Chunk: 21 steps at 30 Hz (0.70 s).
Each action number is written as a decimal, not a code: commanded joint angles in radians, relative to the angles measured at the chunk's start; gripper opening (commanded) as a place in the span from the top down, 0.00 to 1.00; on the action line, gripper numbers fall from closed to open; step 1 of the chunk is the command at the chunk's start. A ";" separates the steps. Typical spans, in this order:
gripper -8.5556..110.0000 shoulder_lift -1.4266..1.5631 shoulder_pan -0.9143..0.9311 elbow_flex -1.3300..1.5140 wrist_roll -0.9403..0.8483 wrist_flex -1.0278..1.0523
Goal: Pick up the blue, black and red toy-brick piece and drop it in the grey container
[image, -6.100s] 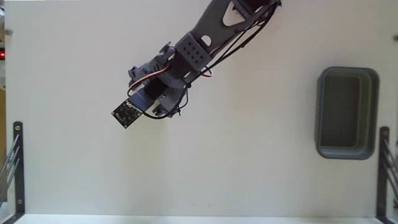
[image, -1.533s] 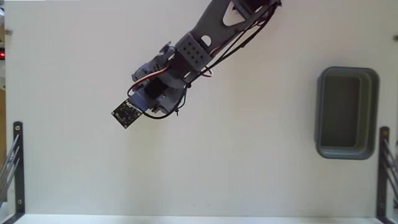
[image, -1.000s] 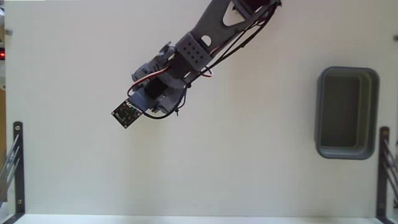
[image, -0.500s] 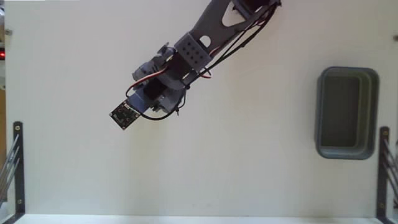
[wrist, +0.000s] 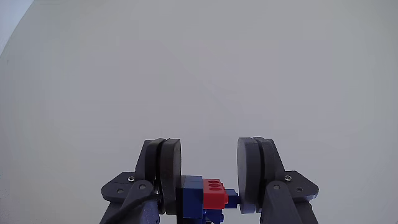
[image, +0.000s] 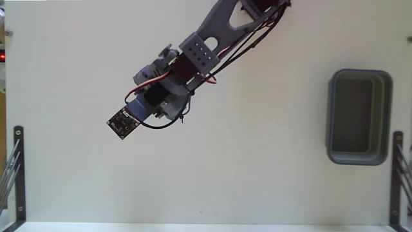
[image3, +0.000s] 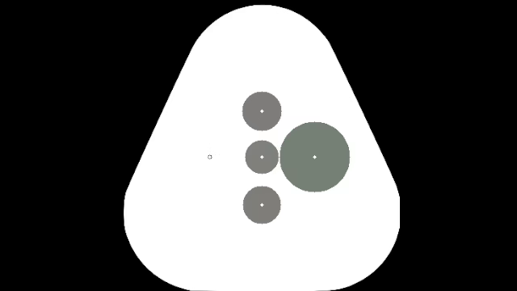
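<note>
Fixed view: arm (image: 212, 35) reaches from top edge down-left over the table (image: 257, 180), its circuit board (image: 121, 122) at the low end, left of centre; grey container (image: 359, 116) sits at far right, well apart from arm. Wrist view: toy-brick piece (wrist: 208, 194) sits between the two fingers of the pincer (wrist: 209, 174) at bottom edge, table beyond.

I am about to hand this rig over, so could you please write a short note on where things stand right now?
Gripper: shut on the toy-brick piece, which sits between the fingers low in the wrist view.
In the fixed view the arm is at upper centre-left, and the brick is hidden under it.
Grey container: at the right edge of the table, nothing visible inside.
Done: the grasp.
Left: carry the piece right across the table to the container and release it inside.
</note>
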 commanded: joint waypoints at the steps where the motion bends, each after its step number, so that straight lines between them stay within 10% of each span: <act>1: 0.52 0.041 0.022 -0.098 0.005 0.057; 21: 0.52 -0.072 0.022 -0.525 0.005 0.372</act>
